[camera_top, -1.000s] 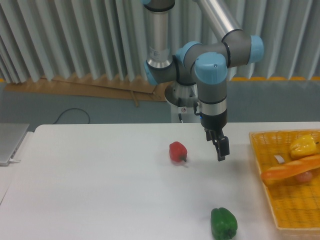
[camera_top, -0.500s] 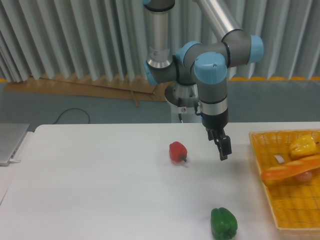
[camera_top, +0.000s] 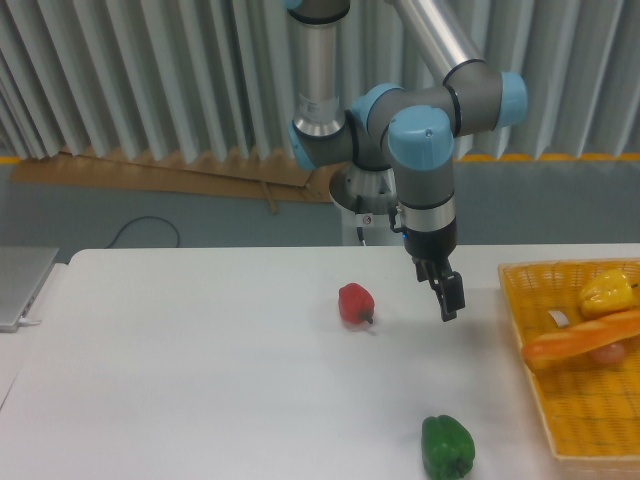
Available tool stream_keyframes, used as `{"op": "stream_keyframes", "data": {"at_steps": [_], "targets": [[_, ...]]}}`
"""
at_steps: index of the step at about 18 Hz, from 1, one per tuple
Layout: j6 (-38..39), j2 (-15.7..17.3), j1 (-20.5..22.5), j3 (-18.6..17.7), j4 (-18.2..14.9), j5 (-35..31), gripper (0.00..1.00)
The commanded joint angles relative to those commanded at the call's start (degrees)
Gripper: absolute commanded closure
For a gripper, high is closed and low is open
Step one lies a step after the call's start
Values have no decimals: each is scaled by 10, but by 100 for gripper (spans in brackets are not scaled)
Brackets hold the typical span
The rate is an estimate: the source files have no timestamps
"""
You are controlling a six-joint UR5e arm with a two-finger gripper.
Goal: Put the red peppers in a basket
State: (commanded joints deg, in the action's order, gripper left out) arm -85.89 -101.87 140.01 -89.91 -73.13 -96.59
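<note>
Nearest the camera, a green pepper (camera_top: 446, 447) sits upright on the white bench (camera_top: 200, 380), close to the front edge and well apart from everything else. At the right edge lies the yellow-orange basket (camera_top: 530, 395), its mesh floor partly bare; inside it a long orange item (camera_top: 580, 340) lies slanted across the middle, a pinkish object shows only partly beneath it and I cannot tell what that is, and a yellow pepper (camera_top: 606, 291) rests in the far corner. Mid-bench, the red pepper (camera_top: 355, 303) lies on the surface with its dark stem pointing toward the front right, out of the basket and untouched. My claw (camera_top: 449, 304) hangs well above the bench between the red pepper and the basket, near the pepper's right side but apart from it. It carries nothing; seen edge-on, the fingers overlap into one dark shape, so I cannot tell whether they stand apart or together. At the far left edge, a grey laptop corner (camera_top: 22, 285) rests on the bench. Behind the bench, a black cable (camera_top: 145, 228) loops on the floor before a corrugated grey wall (camera_top: 130, 80).
</note>
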Motion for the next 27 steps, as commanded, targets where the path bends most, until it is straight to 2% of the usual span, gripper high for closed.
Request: {"op": "stream_keyframes", "data": {"at_steps": [5,8,11,14,17,19,24,27], "targets": [[185,5,-4,-6,1,2,0],[244,7,-9,-11,1,4,0],[342,21,-8,-27,3,4,0],[374,28,-8,-46,5,7,0],[427,39,-6,-82,48,6,0],[429,41,-5,-99,68,6,0],[463,54,-9,-115,75,5,0],[483,79,-18,-127,74,4,0]]}}
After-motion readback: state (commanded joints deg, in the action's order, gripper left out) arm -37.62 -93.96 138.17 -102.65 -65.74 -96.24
